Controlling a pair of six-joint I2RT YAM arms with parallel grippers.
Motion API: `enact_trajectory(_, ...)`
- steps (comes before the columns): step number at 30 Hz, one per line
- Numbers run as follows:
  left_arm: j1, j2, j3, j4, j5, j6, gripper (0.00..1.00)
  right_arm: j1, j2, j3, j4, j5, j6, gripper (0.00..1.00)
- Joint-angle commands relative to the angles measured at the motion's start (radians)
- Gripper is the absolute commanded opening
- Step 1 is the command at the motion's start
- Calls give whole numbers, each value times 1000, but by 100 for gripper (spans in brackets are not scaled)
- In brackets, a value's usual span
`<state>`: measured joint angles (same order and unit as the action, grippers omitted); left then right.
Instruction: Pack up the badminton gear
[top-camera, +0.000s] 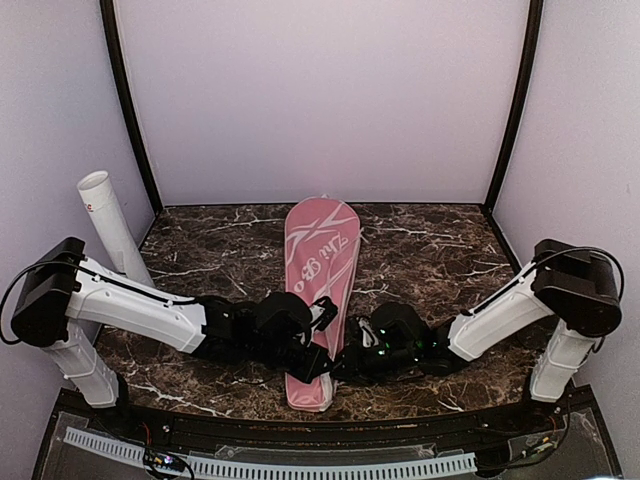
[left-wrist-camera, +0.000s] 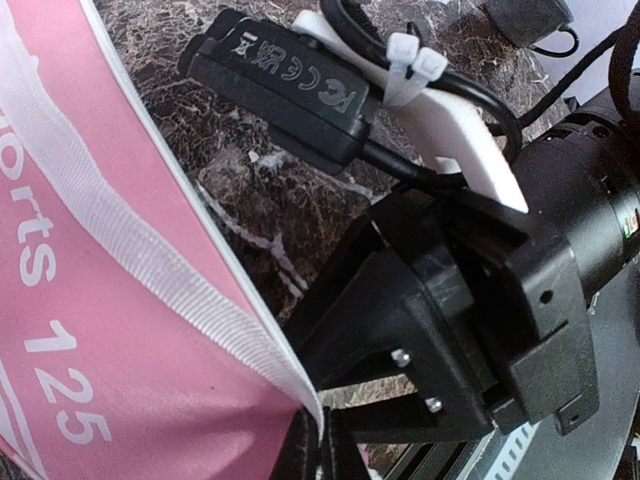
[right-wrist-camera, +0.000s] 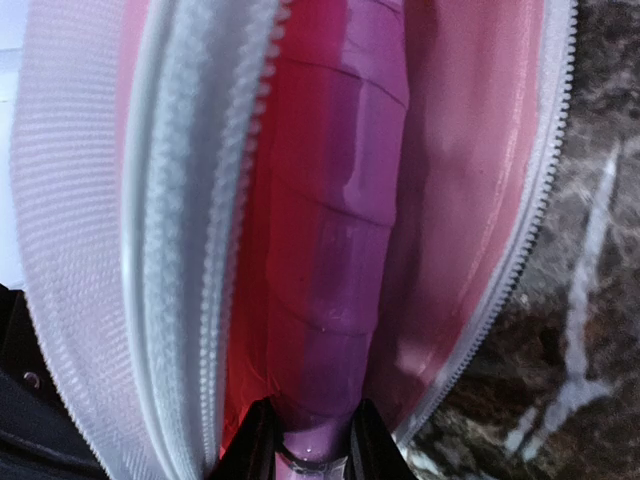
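The right gripper (right-wrist-camera: 310, 450) is closed to a narrow gap on the end of a racket handle (right-wrist-camera: 335, 250), one finger on each side of it; the pink-purple handle lies inside the open mouth of the pink bag (right-wrist-camera: 470, 200), between the two white rows of the zipper (right-wrist-camera: 180, 250).

Just beside it, the left gripper (left-wrist-camera: 318, 450) is fully closed, and it seems to pinch the white-trimmed edge of the bag; I judge that it holds the opening apart for the other arm.

The bag lies flat along the middle of the dark marble table (top-camera: 420, 250), its narrow end toward the arms; the white tube (top-camera: 108, 225) leans at the far left, well apart from it. No shuttlecock shows in any view, and I cannot tell whether one racket or two are inside.

The step in hand looks like seating the racket in the bag. The next move probably calls for a push along the length of the bag until the handle end passes the zipper, with the edge kept up; after that the fingers must let go without dragging the handle out again.
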<state>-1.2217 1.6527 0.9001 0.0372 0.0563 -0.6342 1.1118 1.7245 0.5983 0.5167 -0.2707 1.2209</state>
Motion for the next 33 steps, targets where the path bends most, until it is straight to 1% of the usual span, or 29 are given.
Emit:
enact_trajectory(1,-20,-34,-11,53,113,-10,0,-30,33,68,183,54,-42,7)
enact_trajectory(10,-21,-30,-10,69,124,-15,0,-33,78,99,191,61,-62,7)
enact_trajectory(23,-19,-27,-6,89,143,-19,0,-42,116,161,220,70,-125,10)
enact_trajectory(27,-19,-29,-7,93,145,-19,0,-48,124,162,244,71,-140,14)
enact_trajectory(33,-19,-27,-5,108,157,-19,0,-52,153,178,287,36,-156,23)
